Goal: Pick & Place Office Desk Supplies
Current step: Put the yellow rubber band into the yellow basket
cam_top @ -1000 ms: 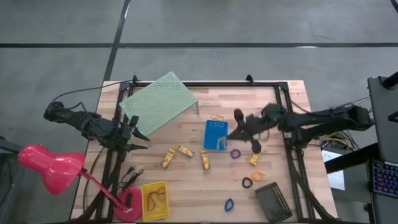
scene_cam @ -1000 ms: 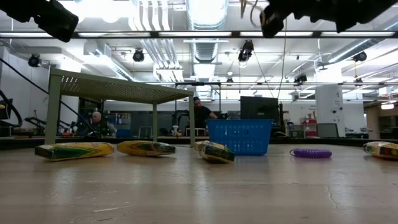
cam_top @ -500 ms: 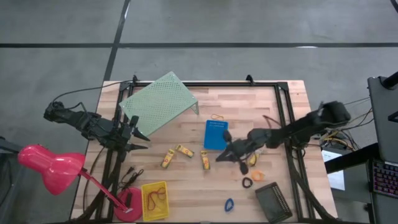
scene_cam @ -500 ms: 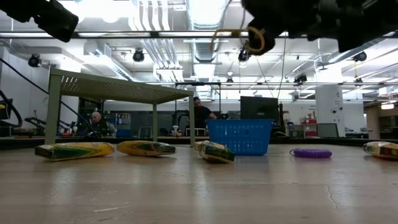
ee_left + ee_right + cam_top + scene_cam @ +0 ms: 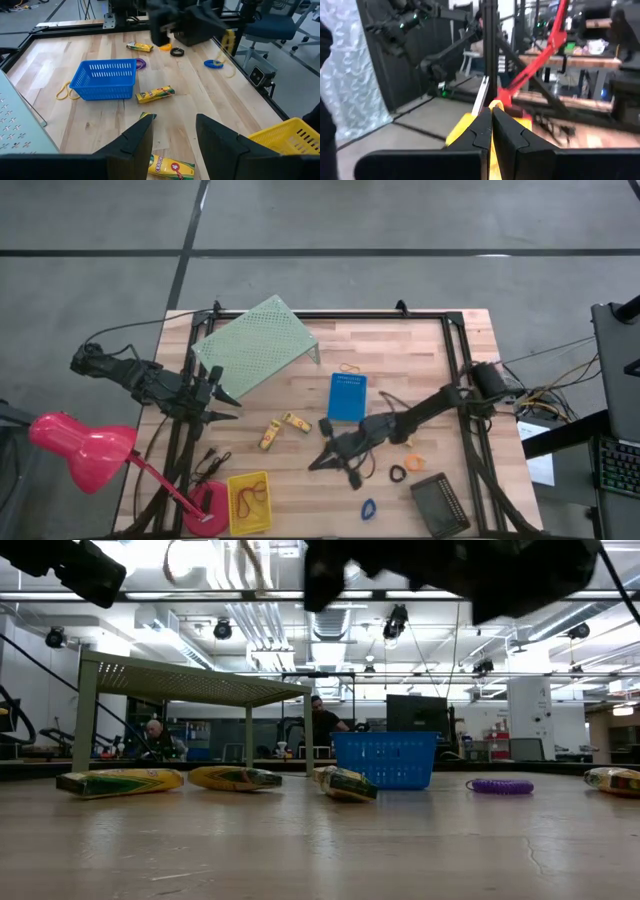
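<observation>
Over the tabletop (image 5: 400, 355) the right fingers (image 5: 325, 458), pinched on 1 tan rubber band (image 5: 495, 105), have swung from the blue bin (image 5: 347, 396) toward the yellow bin (image 5: 249, 502), left fingers (image 5: 222, 392) idle, slightly parted.

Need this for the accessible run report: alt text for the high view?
Overhead view of a wooden table: the right arm reaches across the middle, its shut right gripper carrying a rubber band above the crayon packs. The left gripper waits at the left edge beside a green perforated riser. A blue bin, yellow bin and black bin surround scattered coloured rings.
</observation>
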You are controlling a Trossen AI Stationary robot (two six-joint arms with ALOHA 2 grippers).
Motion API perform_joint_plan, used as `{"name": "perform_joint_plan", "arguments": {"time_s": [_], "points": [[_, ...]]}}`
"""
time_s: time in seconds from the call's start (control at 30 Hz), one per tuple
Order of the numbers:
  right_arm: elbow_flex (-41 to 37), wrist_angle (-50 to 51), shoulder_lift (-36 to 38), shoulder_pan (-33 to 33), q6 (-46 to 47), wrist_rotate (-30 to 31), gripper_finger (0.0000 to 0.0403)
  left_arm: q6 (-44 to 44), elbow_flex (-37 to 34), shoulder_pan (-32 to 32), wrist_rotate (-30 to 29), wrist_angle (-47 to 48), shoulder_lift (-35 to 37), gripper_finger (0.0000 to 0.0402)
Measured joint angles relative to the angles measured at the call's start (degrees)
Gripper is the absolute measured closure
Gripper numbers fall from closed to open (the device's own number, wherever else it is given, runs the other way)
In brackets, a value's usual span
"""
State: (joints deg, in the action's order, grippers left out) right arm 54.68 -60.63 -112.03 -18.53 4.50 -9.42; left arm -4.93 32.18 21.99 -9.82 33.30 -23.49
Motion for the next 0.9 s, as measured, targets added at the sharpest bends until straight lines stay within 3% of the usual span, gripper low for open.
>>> {"name": "perform_joint_plan", "arguments": {"time_s": [0.47,0.9], "points": [[26.12,0.49,-19.66,-1.77,1.34,2.14,0.0394,0.0,-0.02,0.01,-0.01,-0.04,-0.24,0.0248],[39.69,6.61,-29.61,-2.16,3.33,3.6,0.0394,-0.02,-0.02,0.01,-0.01,0.0,-0.76,0.0248]]}}
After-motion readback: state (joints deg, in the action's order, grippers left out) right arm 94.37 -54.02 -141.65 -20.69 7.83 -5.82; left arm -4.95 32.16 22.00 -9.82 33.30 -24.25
